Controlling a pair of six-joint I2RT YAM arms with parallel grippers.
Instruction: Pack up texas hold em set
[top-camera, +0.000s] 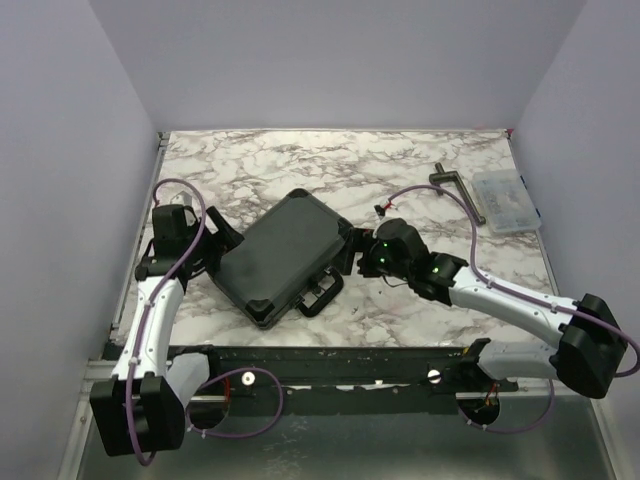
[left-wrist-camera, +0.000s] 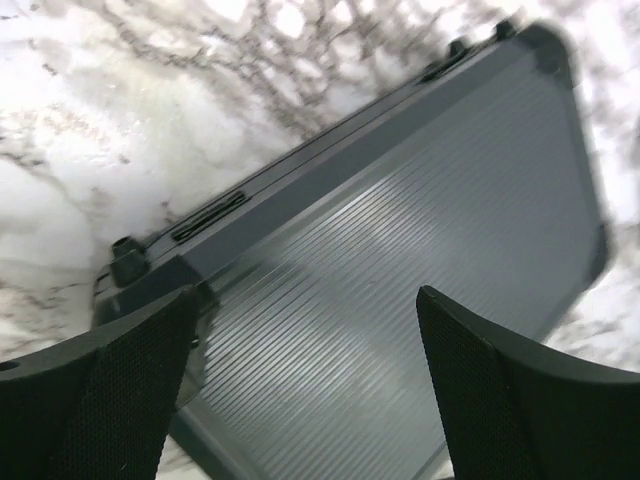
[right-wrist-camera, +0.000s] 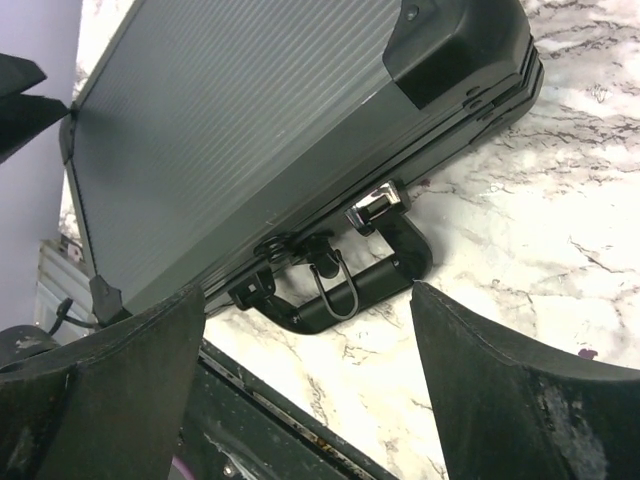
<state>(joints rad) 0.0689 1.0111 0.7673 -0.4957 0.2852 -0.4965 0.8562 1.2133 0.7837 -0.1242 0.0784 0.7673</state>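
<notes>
The black hard case (top-camera: 285, 255) lies closed and flat on the marble table, turned diagonally, its handle (top-camera: 322, 293) toward the near edge. Chips, dice, cards and foam lining are out of view. My left gripper (top-camera: 222, 240) is open at the case's left corner; in the left wrist view (left-wrist-camera: 305, 390) its fingers straddle the ribbed lid (left-wrist-camera: 400, 270). My right gripper (top-camera: 352, 252) is open beside the case's right edge; in the right wrist view (right-wrist-camera: 305, 385) it sits over bare table near the handle (right-wrist-camera: 345, 285) and the ribbed lid (right-wrist-camera: 230, 120). Neither holds anything.
A dark metal T-shaped clamp (top-camera: 458, 192) and a clear plastic compartment box (top-camera: 505, 200) lie at the back right. White walls enclose the table on three sides. A black rail (top-camera: 330, 365) runs along the near edge.
</notes>
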